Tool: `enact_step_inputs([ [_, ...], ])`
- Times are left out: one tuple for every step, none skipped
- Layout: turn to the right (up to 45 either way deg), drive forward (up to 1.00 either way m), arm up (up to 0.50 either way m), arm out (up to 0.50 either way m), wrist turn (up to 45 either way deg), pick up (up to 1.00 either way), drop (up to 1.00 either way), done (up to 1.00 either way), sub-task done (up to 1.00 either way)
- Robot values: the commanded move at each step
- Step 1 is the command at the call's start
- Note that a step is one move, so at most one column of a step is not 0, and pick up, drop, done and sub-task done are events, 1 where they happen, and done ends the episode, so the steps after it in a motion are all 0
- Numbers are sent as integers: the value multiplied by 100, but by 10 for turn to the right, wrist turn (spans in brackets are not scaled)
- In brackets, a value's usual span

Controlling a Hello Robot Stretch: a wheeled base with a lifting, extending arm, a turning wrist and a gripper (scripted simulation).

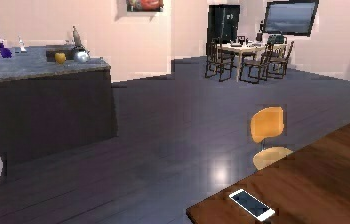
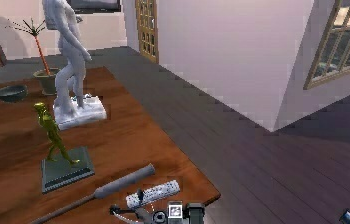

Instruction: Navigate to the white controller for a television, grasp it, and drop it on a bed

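In the arm side view's lower centre, a slim white remote control (image 2: 153, 192) lies on the brown wooden table (image 2: 128, 135). It is close to the dark two-finger gripper (image 2: 126, 211). I cannot tell the gripper's state or whether it holds anything.

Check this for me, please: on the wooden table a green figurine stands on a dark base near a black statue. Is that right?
Not quite: the statue is white, not black, as the arm side view shows. The rest holds: the green figurine stands on a dark base near it on the wooden table.
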Motion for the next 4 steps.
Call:
enact_step_inputs([
  [0, 0, 10, 0, 0, 0, 0, 0, 0],
  [0, 0, 20, 0, 0, 0, 0, 0, 0],
  [0, 0, 0, 0, -450, 0, 0, 0, 0],
  [0, 0, 0, 0, -450, 0, 0, 0, 0],
])
